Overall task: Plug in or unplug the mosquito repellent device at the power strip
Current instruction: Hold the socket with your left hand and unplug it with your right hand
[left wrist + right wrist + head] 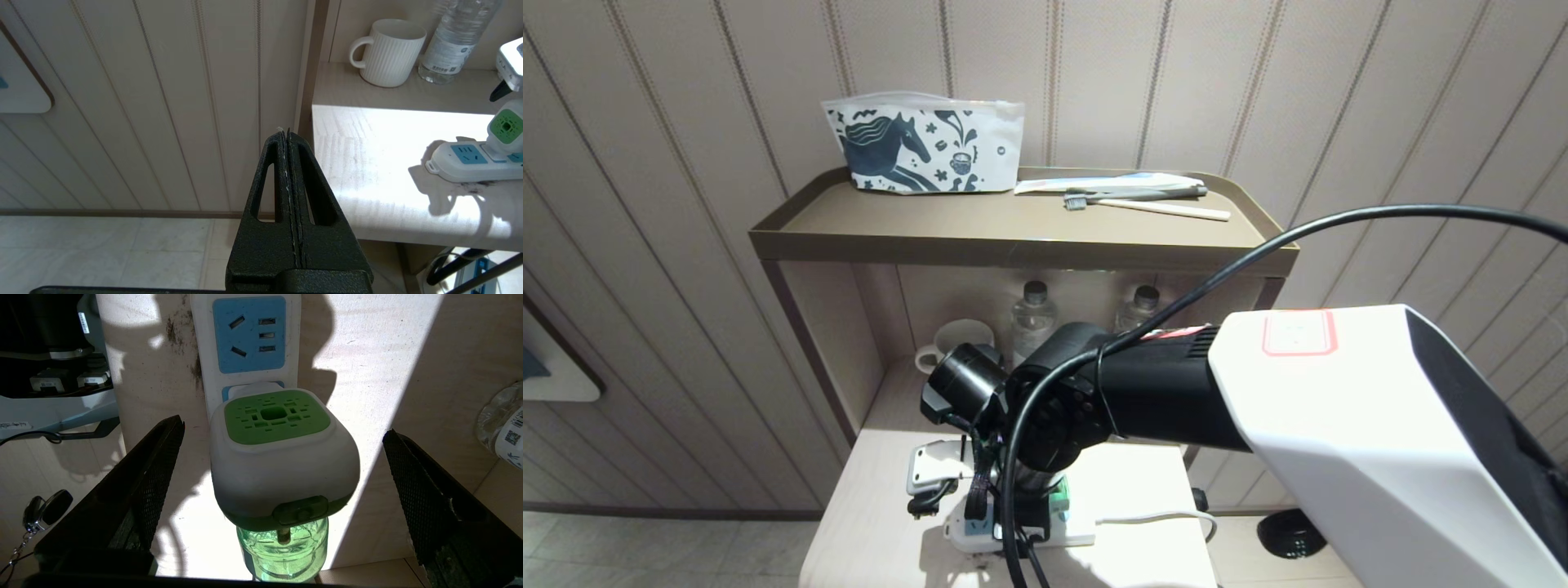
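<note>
Your right gripper [282, 490] gapes wide around the smooth white, green-grilled mosquito repellent device [282, 457], seemingly plugged into the glossy power strip [247, 335]; green liquid fills its bottle; left gripper [288, 139] closed.

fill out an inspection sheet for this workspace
surface: pale wooden shelf, sunlit, dark smudges beside the strip
job's things: mosquito repellent device sits plugged into the power strip; next blue socket free
clutter: white ribbed mug and water bottle at the shelf's back; patterned pouch and toothbrush on the top tray
grippers: right pincer open, its fingers either side of the device, not touching; left pincer shut, parked off the shelf's edge
cables: strip's white cord; black arm cable
surroundings: striped wall panels, tiled floor
</note>
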### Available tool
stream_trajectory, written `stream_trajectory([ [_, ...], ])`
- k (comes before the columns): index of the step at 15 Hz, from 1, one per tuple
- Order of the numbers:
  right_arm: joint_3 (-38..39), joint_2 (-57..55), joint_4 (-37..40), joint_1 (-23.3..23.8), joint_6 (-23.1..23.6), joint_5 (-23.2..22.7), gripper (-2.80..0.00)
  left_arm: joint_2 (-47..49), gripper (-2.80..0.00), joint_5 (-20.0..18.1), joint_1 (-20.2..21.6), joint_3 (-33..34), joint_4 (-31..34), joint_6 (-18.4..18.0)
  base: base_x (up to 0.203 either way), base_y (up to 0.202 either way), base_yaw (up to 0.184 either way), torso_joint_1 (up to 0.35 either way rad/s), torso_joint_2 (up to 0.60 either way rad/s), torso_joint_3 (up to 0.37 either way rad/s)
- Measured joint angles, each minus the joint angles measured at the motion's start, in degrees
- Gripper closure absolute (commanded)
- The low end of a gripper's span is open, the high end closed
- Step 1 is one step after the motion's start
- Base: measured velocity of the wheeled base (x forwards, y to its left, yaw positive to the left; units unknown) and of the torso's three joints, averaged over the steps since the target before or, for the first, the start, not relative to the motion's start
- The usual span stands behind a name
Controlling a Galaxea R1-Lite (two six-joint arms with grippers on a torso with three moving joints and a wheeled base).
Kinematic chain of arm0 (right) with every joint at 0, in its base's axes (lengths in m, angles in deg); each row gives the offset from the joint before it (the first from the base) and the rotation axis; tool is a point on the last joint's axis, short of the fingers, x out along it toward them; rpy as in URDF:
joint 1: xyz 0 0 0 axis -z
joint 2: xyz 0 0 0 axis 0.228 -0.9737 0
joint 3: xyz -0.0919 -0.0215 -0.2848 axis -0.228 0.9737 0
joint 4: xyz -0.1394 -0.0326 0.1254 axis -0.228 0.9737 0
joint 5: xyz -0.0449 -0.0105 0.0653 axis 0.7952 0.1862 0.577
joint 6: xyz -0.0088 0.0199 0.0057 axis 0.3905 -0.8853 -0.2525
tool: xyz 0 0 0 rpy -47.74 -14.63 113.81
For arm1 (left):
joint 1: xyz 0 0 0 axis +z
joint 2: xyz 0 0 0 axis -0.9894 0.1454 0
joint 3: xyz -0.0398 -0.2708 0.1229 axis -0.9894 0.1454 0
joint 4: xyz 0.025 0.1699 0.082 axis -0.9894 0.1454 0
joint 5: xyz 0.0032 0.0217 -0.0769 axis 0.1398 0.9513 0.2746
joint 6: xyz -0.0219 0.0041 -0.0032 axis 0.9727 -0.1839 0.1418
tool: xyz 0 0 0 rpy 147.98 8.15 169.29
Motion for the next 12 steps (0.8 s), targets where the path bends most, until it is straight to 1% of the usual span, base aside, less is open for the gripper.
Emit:
stream_trajectory([
  [4, 0.00, -0.45, -0.48, 0.24, 0.11, -0.02, -2.80, 0.00, 0.00, 0.02, -0.02, 0.00, 0.00, 0.00, 0.000, 0.000, 0.000, 0.000, 0.00, 0.000],
  [5, 0.00, -0.56, -0.79, 0.33, 0.37, 0.00, 0.00, 0.00, 0.00, 0.02, 0.00, 0.00, 0.00, 0.00, 0.000, 0.000, 0.000, 0.000, 0.00, 0.000],
  [8, 0.00, -1.00, -2.49, 0.73, 1.96, -0.11, 0.00, 0.00, 0.00, 0.00, 0.00, 0.00, -0.02, 0.02, 0.000, 0.000, 0.000, 0.000, 0.00, 0.000],
  [12, 0.00, -1.25, -2.58, 1.04, 1.93, -0.40, 0.00, 0.00, 0.00, 0.02, 0.00, 0.00, 0.00, 0.05, 0.000, 0.000, 0.000, 0.000, 0.00, 0.000],
])
